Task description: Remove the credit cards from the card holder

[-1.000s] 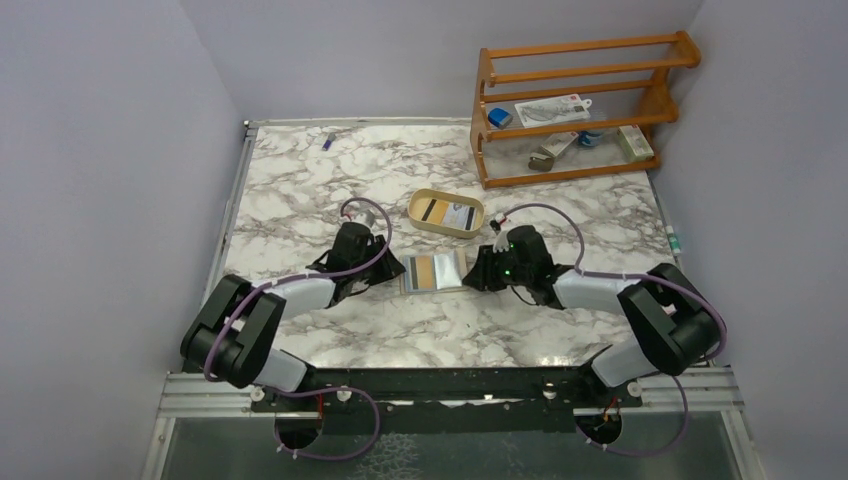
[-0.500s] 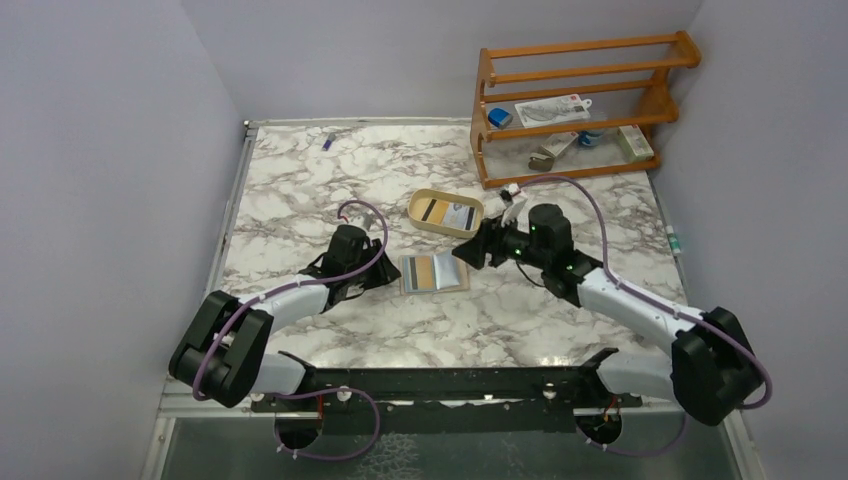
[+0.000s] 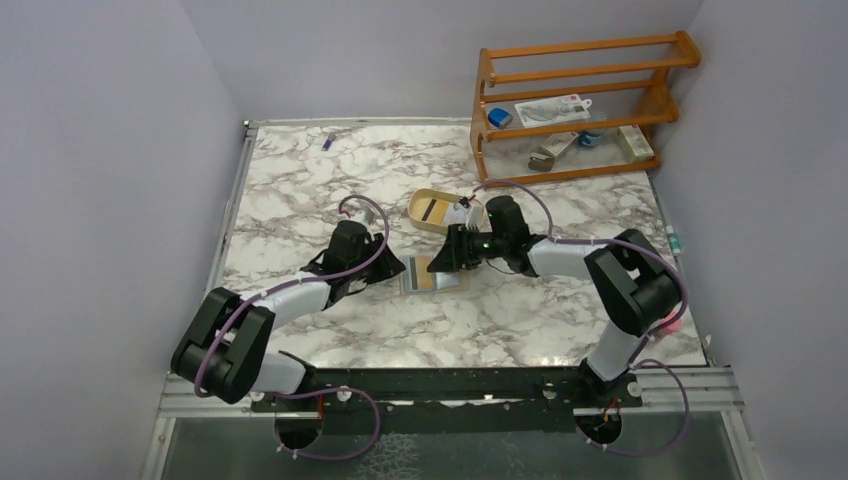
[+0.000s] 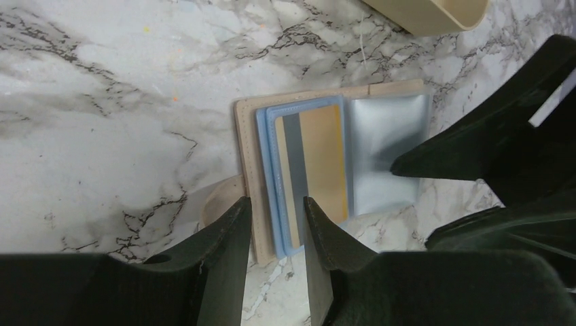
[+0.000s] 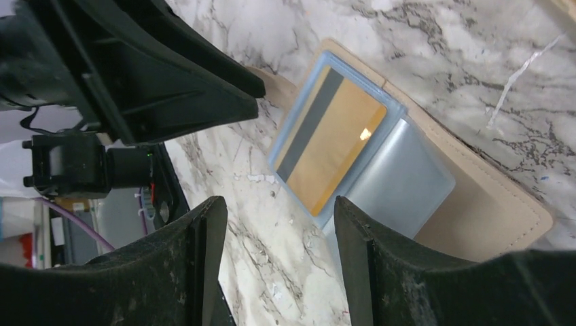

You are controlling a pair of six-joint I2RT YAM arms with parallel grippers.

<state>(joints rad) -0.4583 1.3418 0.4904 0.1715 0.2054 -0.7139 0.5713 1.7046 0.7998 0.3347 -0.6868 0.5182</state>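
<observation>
The tan card holder (image 3: pixel 425 285) lies open on the marble between my two grippers. Its blue sleeve holds a gold credit card (image 4: pixel 322 159) with a dark stripe, and a clear empty sleeve (image 4: pixel 387 153) is folded out beside it. My left gripper (image 4: pixel 275 204) stands slightly open, its fingers straddling the holder's tan edge (image 4: pixel 246 149) and the sleeve's corner. My right gripper (image 5: pixel 277 207) is open and empty, hanging low over the holder's (image 5: pixel 489 197) other side, with bare marble between its fingers. The gold card (image 5: pixel 336 146) lies just beyond them.
An oval tan tray (image 3: pixel 420 202) just behind the holder contains a card with a dark stripe (image 3: pixel 432 209). A wooden rack (image 3: pixel 580 100) with small items stands at the back right. A small blue object (image 3: pixel 327 141) lies at the far left.
My right gripper opened, rose from the holder's right side toward the tray, then came back down over the holder. The left arm stayed put.
</observation>
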